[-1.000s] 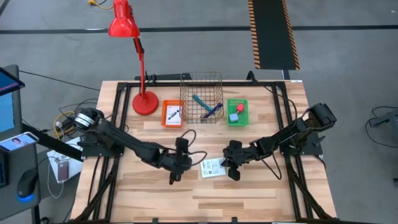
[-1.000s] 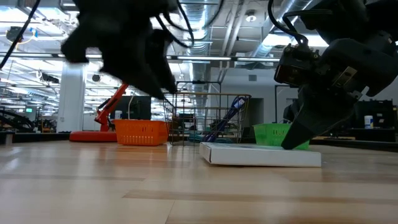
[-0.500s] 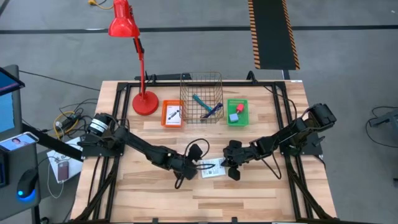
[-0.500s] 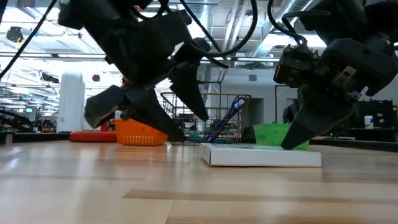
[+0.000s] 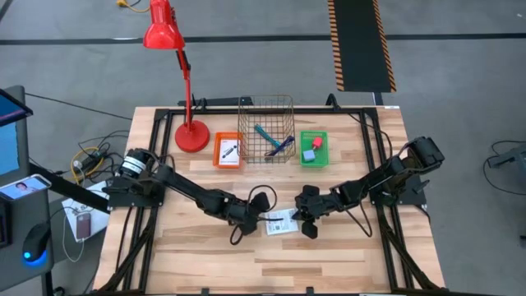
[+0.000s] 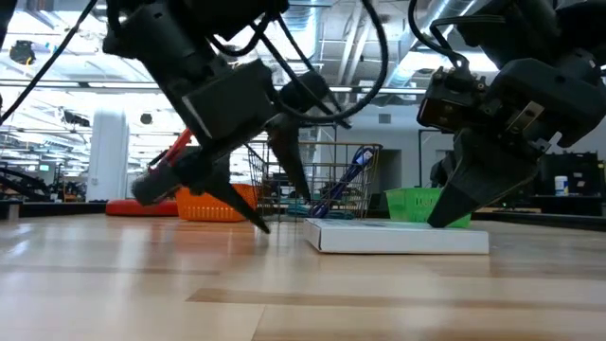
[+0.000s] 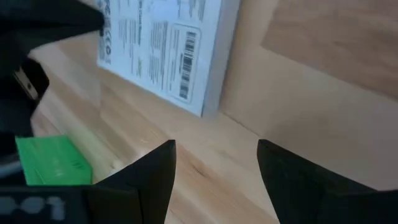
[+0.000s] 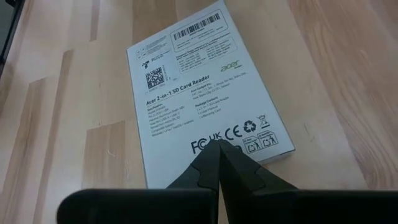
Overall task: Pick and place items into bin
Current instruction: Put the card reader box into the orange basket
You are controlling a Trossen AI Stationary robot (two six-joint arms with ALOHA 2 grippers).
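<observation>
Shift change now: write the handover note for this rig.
Left end effector: open, low over the table beside the white packet's edge, not gripping it.
Right end effector: shut, tip pressed on the packet's opposite end.
Packet lies flat on the table, mid-front.
Done: two pens in the wire basket; a card in the orange bin; two small blocks in the green bin.
Left: pick up the packet and bin it.

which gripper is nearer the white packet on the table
Right. The right gripper, fingers shut, rests its tips on the white packet at its right end. The left gripper, fingers open, sits just off the packet's left edge, not touching it.
</observation>
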